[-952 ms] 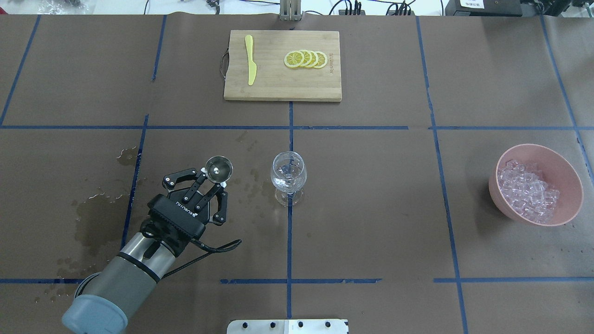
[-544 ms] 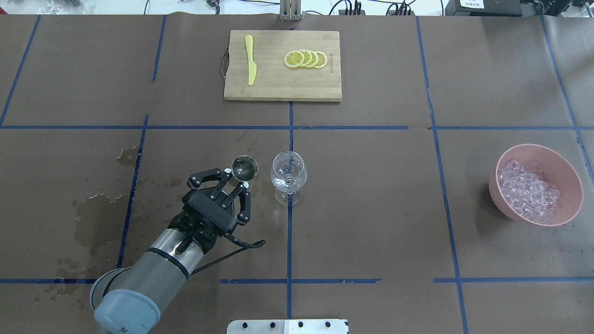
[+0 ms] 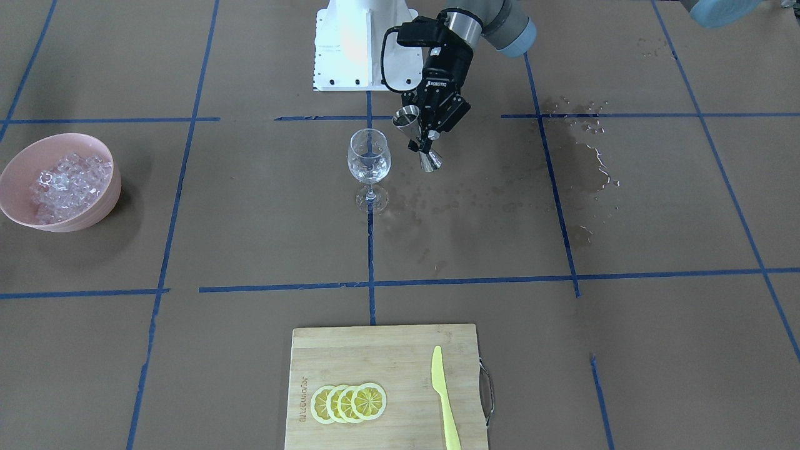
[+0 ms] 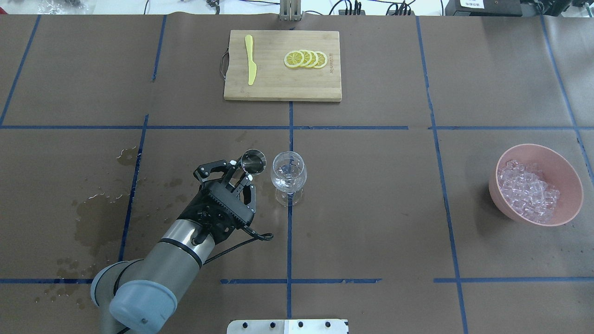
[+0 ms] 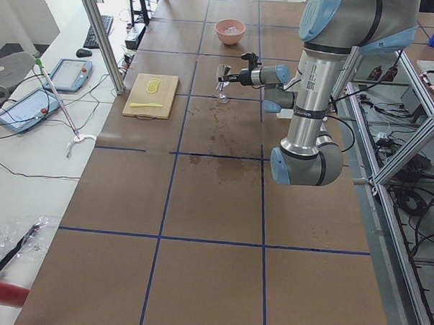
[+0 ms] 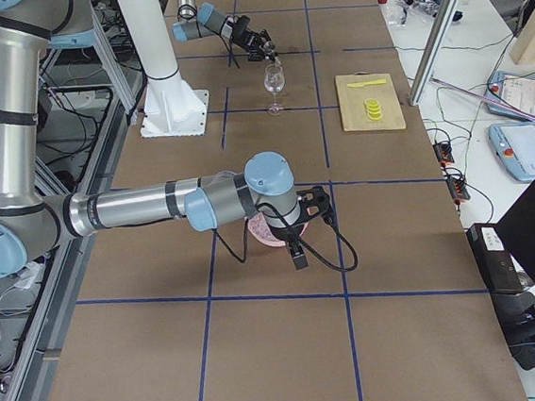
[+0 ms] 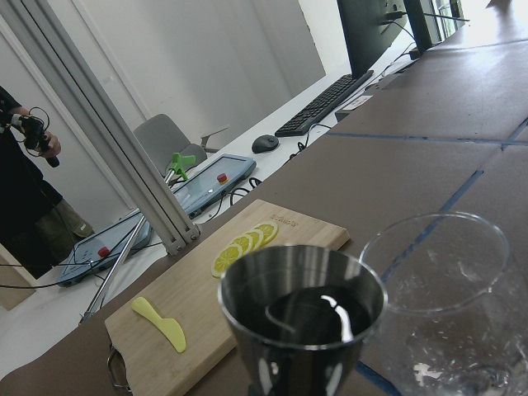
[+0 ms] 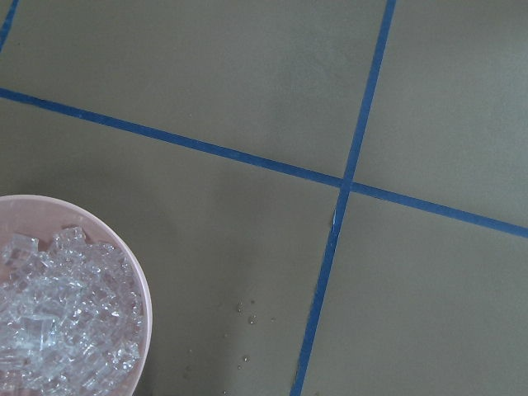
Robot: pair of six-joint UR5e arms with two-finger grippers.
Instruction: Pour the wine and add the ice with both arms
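Steel jigger (image 4: 253,162) clamped in left pincer (image 4: 241,170) | beside glass (image 4: 288,171) | right pincer (image 6: 297,250): cannot tell

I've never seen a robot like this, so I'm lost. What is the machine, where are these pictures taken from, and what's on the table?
It is two jointed arms at a papered table, each ending in two fingers. The pictures show one moment: from above, from across the table, from each end, and from a camera on each wrist. The left arm holds a metal jigger of wine in its fingers, beside an upright glass. The right arm hangs by a pink bowl of ice. A board carries lemon slices and a yellow knife.
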